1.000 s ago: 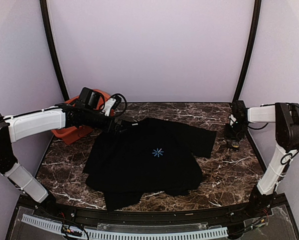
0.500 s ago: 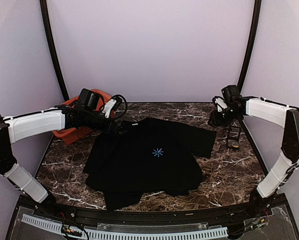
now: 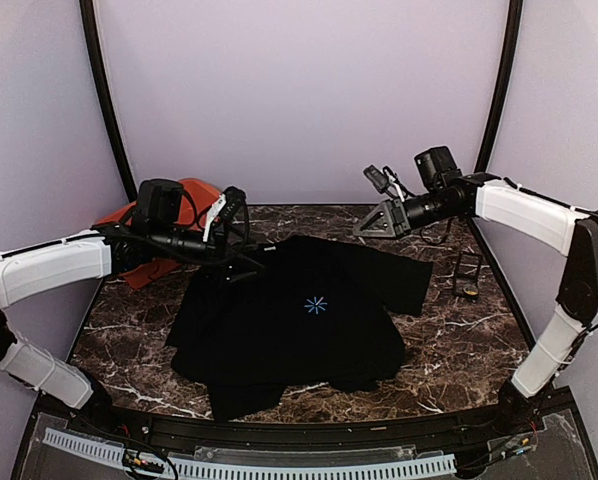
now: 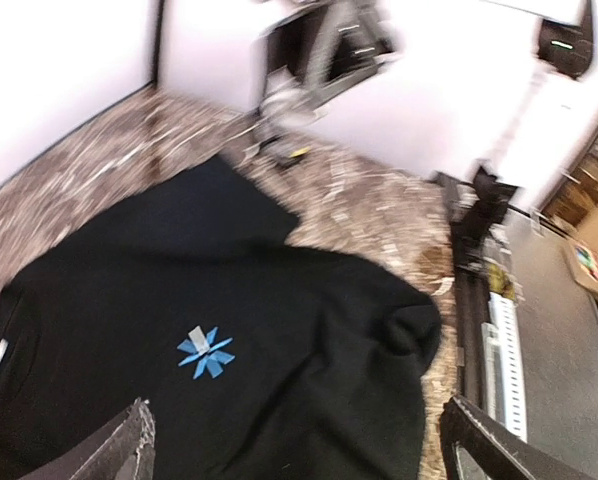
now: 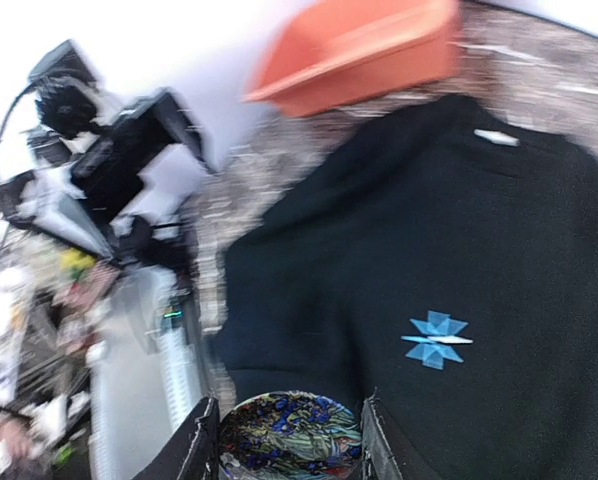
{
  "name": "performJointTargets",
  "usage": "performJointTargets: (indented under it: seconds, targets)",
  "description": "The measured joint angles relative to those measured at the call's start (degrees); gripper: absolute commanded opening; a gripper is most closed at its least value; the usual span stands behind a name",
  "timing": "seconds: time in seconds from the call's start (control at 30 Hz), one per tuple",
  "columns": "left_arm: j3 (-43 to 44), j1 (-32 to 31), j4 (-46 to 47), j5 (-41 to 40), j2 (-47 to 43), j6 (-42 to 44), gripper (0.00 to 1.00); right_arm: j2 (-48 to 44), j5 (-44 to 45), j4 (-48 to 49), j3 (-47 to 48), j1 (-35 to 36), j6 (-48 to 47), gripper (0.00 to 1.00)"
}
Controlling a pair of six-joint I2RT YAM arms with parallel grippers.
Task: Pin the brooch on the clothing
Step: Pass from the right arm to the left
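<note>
The right pincer (image 5: 289, 455) grips a round patterned brooch (image 5: 291, 432) above the T-shirt (image 5: 399, 240).

No readable text, brand or number is shown. A light-blue starburst print (image 3: 316, 305), without letters, is seen at the centre of the black T-shirt (image 3: 279, 340). A small white neck label (image 5: 496, 138), in the upper right of the right wrist view, is too blurred to be read. The brooch (image 5: 291, 435), at the bottom edge of that view, is patterned in blue, and no lettering can be made out on it.

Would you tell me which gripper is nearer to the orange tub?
Left. The left gripper hangs open right beside the orange tub, at the collar of the shirt. The right gripper, holding the brooch, is raised on the shirt's opposite side.
</note>
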Motion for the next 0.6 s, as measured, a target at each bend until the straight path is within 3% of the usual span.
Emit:
performJointTargets:
  seconds: [0.17,0.27,0.6]
  targets:
    - [-0.7,-3.5,1.5,5.3,-2.6,4.4,0.99,2.6,-14.4,3.2,0.0,4.0,1.0,0.42]
    - [-0.9,-4.7,1.8,6.7,-2.7,6.2,0.99,3.2,-18.8,3.9,0.0,6.8,1.0,0.42]
    - [-1.8,-4.9,2.5,7.5,-2.7,8.2,0.95,6.5,-26.1,0.8,2.9,16.0,-4.7,0.43]
